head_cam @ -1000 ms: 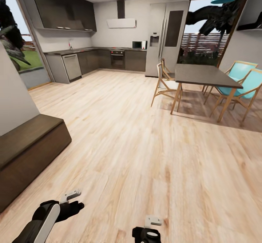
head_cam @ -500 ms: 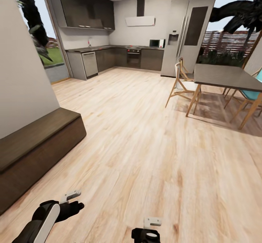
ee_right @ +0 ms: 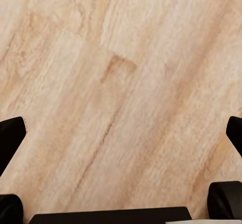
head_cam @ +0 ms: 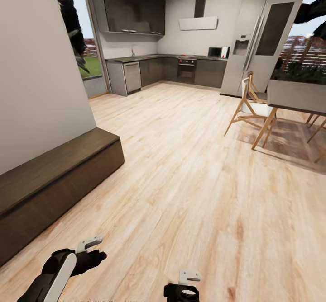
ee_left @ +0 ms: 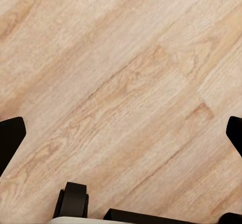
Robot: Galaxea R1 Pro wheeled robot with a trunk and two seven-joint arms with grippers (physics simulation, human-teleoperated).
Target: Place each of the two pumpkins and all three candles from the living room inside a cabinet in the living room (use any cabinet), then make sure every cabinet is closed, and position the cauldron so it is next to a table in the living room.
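The whole picture from the head has slid to the right since a moment ago, so the robot is turning left: the dining table (head_cam: pixel 296 96) and the wooden chair (head_cam: pixel 250 107) have moved toward the right edge, and more of the long dark-brown cabinet (head_cam: pixel 54 180) along the white wall (head_cam: pixel 36 76) now shows on the left side. The things themselves did not move. The cabinet looks closed from here. No pumpkin, candle or cauldron can be seen yet, so I think the robot is looking around for them. Low in the head view, the left gripper (head_cam: pixel 93 247) and the right gripper (head_cam: pixel 190 278) hang over the wood floor (head_cam: pixel 181 193) with nothing in them. In the left wrist view, the two black fingertips (ee_left: pixel 11 136) sit far apart at the sides, so that gripper is spread wide over bare floor. In the right wrist view, the fingertips (ee_right: pixel 11 133) are spread the same way, holding nothing.
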